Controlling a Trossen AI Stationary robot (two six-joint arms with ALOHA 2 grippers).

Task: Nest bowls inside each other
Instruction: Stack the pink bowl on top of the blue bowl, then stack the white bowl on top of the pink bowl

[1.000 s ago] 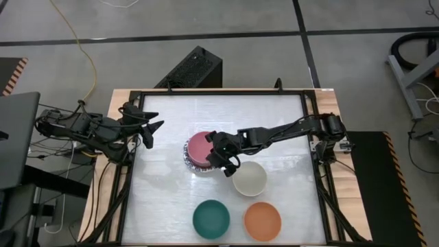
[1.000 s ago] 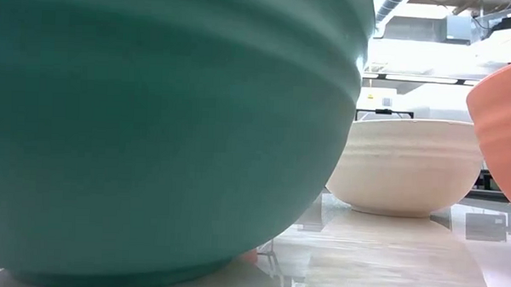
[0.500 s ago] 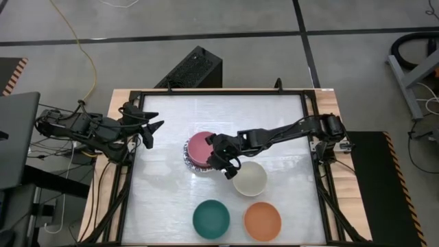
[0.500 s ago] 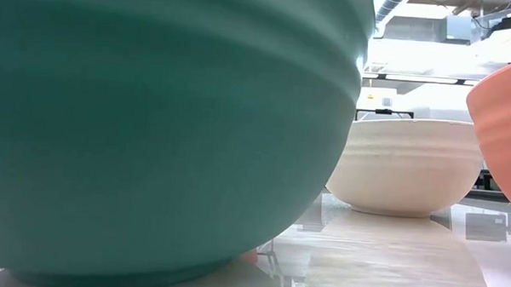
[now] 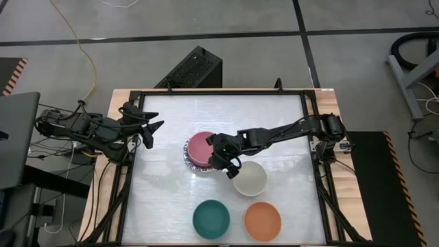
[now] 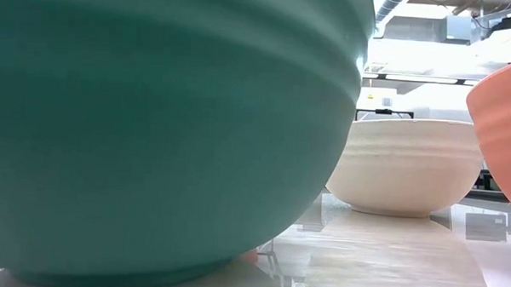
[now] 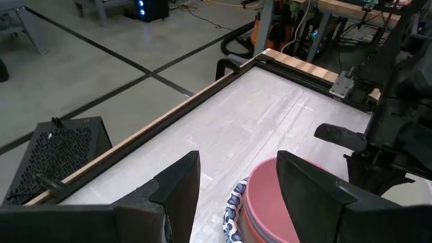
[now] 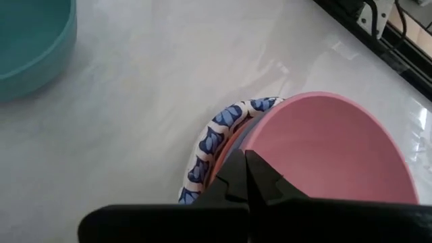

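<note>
A pink bowl (image 5: 200, 146) sits nested on top of a stack at mid-table. The stack's outermost bowl is white with a blue-patterned rim (image 8: 214, 129). A cream bowl (image 5: 249, 178) stands just right of the stack and nearer. A green bowl (image 5: 210, 218) and an orange bowl (image 5: 263, 221) stand by the near edge. My right gripper (image 8: 246, 156) is shut, and its tips slant down over the stack's rim on the side toward the cream bowl. My left gripper (image 7: 236, 185) waits open by the table's left edge, holding nothing. My right gripper's shut fingertips (image 8: 237, 167) stand right at the pink bowl's rim (image 8: 270, 111). The fingers hide the spot, so I cannot tell whether they touch the rim. Nothing shows between them.
The low view is filled by the green bowl (image 6: 154, 131), with the cream bowl (image 6: 412, 170) and the orange bowl (image 6: 503, 127) behind it. A black frame (image 5: 219, 91) edges the table. The far strip and the near left of the tabletop hold no objects.
</note>
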